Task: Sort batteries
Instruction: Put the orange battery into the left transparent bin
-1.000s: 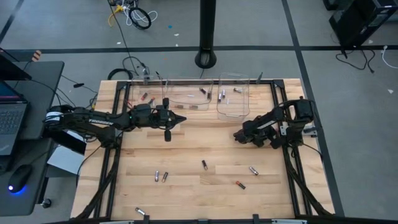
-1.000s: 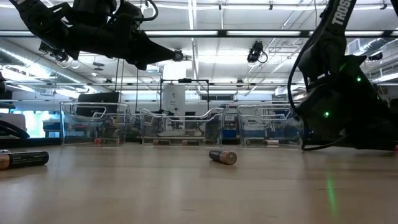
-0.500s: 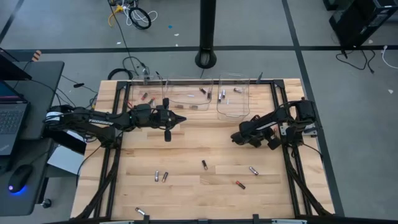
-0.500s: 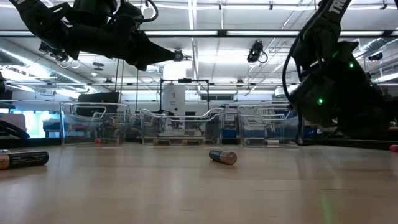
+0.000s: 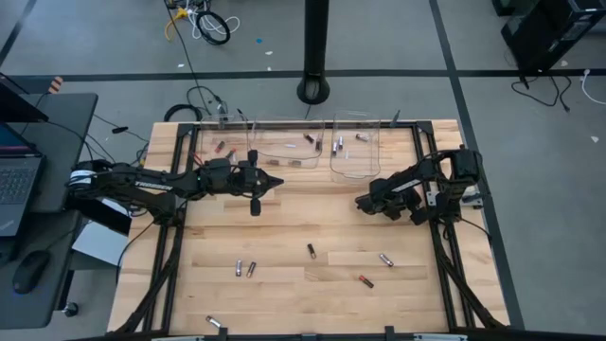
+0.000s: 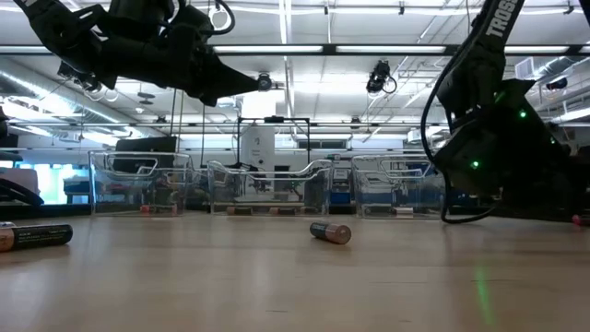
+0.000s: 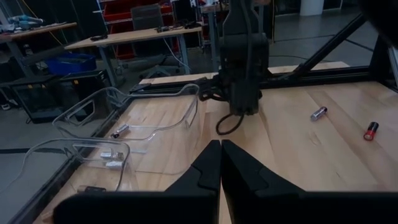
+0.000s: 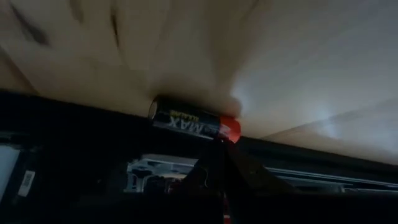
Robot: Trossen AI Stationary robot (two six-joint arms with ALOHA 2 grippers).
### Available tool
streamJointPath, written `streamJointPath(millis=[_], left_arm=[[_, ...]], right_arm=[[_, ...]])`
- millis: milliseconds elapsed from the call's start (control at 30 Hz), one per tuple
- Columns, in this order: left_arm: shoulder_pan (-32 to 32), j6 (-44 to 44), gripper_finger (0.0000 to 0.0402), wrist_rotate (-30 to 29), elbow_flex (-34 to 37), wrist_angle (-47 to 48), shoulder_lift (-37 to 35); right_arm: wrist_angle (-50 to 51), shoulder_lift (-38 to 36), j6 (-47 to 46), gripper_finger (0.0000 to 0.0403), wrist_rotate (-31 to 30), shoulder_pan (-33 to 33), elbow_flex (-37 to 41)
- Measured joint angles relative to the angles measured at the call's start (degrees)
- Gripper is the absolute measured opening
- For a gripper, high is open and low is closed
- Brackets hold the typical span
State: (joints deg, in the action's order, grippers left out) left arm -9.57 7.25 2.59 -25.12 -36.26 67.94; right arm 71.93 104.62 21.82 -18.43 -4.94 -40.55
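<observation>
Near the right-hand bin (image 5: 355,152), right gripper (image 5: 364,202) shut and empty by a black, red-ended battery (image 8: 194,120). Next: open, grasp that battery. Left gripper (image 5: 277,182) hovers, jaws together, empty. More batteries (image 5: 311,250) loose mid-table.

A robotics lab or workshop: long ceiling strip lights (image 6: 277,49), wooden workbenches (image 7: 134,38), red storage shelving (image 7: 118,14), a black-framed pale wooden table (image 5: 294,227) on grey concrete floor (image 5: 114,47).
</observation>
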Motion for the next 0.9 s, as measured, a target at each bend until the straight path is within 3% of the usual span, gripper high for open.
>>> streamJointPath(millis=[333, 500, 700, 900], left_arm=[[0.01, 0.00, 0.0018, 0.00, 0.00, -0.21, 0.00], [0.00, 0.00, 0.0018, 0.00, 0.00, -0.13, 0.00], [0.00, 0.00, 0.0018, 0.00, 0.00, 0.25, 0.00], [0.01, -0.01, 0.0018, 0.00, 0.00, 0.24, 0.00]], right_arm=[[2.67, 0.00, -2.02, 0.0007, 0.11, 5.32, -8.13], [7.29, -0.77, -10.42, 0.0007, 1.39, 8.96, -15.44], [2.73, -8.66, -37.34, 0.0007, 12.77, 11.05, -19.66], [-0.55, -17.99, -73.56, 0.0007, 11.25, 11.83, -15.44]])
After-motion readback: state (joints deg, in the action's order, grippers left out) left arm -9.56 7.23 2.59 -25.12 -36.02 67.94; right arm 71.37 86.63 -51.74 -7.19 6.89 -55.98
